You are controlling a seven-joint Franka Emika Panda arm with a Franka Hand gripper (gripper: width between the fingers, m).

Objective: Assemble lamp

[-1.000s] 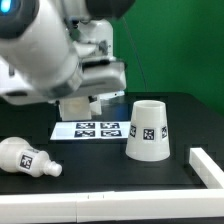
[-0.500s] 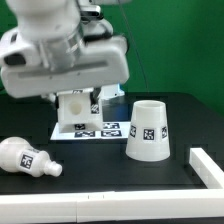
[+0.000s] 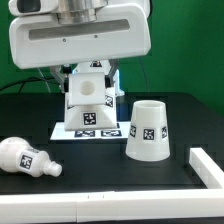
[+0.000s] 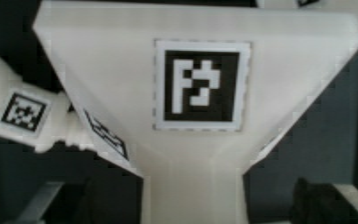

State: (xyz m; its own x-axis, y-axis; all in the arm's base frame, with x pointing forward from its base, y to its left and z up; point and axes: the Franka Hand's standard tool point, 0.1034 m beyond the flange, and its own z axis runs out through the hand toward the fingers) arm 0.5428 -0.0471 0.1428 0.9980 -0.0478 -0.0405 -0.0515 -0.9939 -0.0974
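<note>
exterior frontal table-level, wrist close, sharing base (image 3: 88, 95)

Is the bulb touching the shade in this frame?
Apart. The exterior view shows the bulb lying well away from the shade, bare black table between them.

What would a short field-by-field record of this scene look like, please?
gripper: shut on the lamp base, fingers mostly hidden
lamp base: held on edge, overlapping the marker board in the exterior view; contact with table unclear
marker board: flat on the table
bulb: lying on its side, exterior view's left
shade: standing, open end up, exterior view's right, apart from the base
table: black
</note>
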